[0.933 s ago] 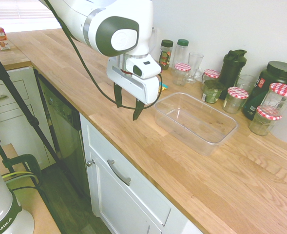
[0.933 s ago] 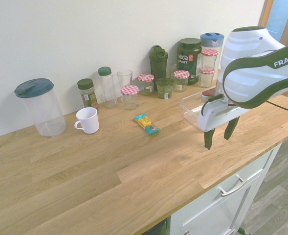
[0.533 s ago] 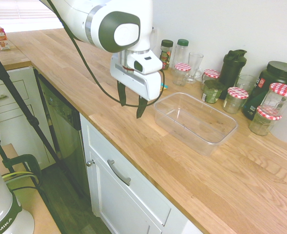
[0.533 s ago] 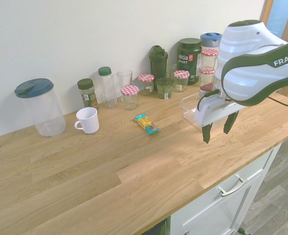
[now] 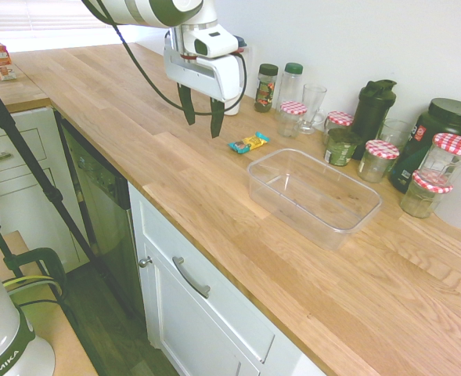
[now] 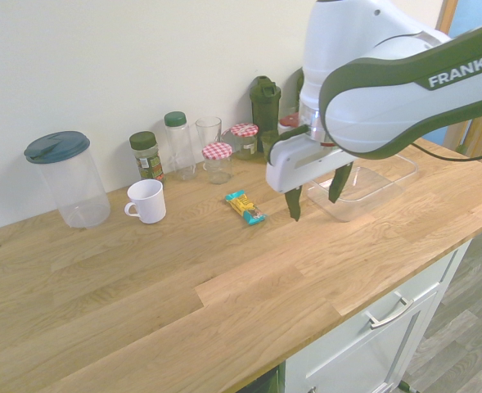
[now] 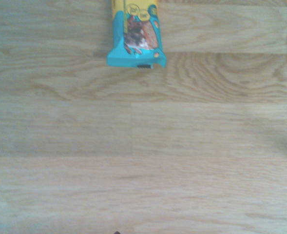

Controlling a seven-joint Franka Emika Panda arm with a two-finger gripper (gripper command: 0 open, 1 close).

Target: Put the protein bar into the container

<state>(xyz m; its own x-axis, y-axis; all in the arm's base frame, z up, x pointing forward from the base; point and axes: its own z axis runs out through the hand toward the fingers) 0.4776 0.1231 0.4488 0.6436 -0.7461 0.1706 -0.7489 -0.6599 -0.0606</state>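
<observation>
Second exterior view shows the protein bar (image 6: 245, 207) lying flat on the wooden counter (image 6: 142, 286), with the white mug (image 6: 148, 202) off to one side of it and the clear tub (image 6: 347, 210) off to the other. In the first exterior view the bar is near one end of the tub, but not in it.

The bar is small and thin, so I think it is light and easy to lift. The wrapper is shiny, so it may be a bit slippery. The inside is likely firm but could bend or get squashed if it is pinched too hard. The ends of the wrapper look thin and crinkly, and they might fold or slip out. The best place to grab it is the fat middle, with one finger on each long side. The fingers need to go down low, as the bar is so flat, but not bump hard on the wood.

The gripper (image 5: 203, 129) is wide open, with a big gap between its two dark fingers. It has hold of nothing and touches nothing. It hangs up over the counter, near the bar.
</observation>
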